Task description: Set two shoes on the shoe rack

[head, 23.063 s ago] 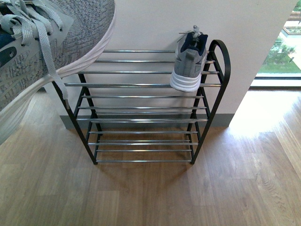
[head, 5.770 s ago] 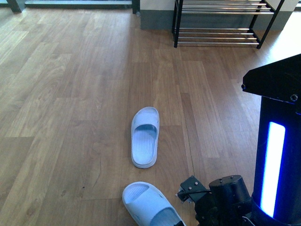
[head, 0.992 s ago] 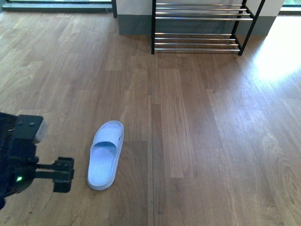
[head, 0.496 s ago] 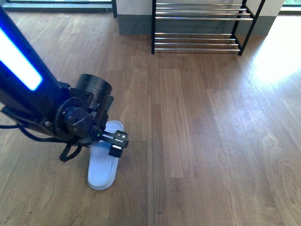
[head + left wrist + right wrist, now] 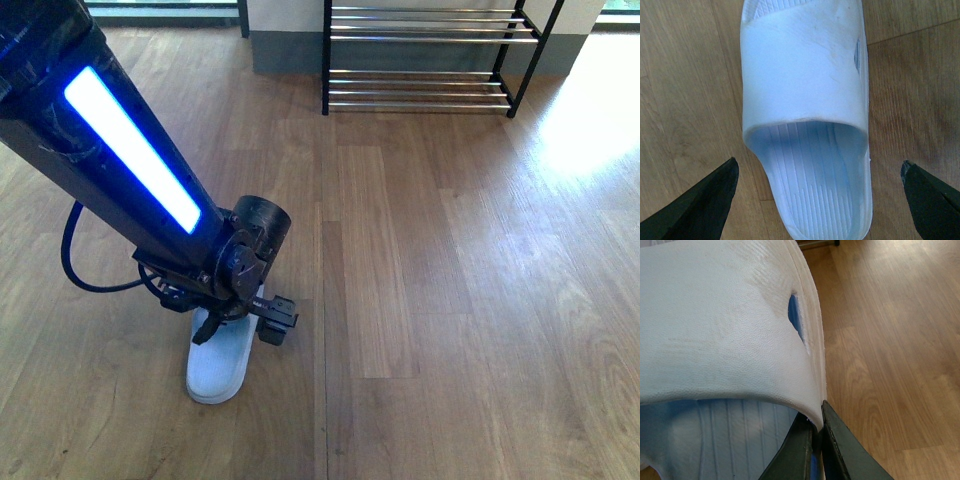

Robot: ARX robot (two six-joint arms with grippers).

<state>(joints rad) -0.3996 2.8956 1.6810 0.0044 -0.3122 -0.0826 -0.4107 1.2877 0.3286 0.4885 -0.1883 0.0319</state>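
Left pincer [image 5: 817, 165] spread astride floor slipper [image 5: 805, 100]; right pincer [image 5: 816, 422] clamps second slipper [image 5: 715, 330]; rack [image 5: 326, 60] top cropped.

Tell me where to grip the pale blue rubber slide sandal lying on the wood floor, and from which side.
The pale blue rubber slide sandal lies flat, sole down, so its low sides offer little. Likely best: its raised strap band, at its arched open edge, coming from above with one finger under the band and one on top. The open left gripper hangs over it.
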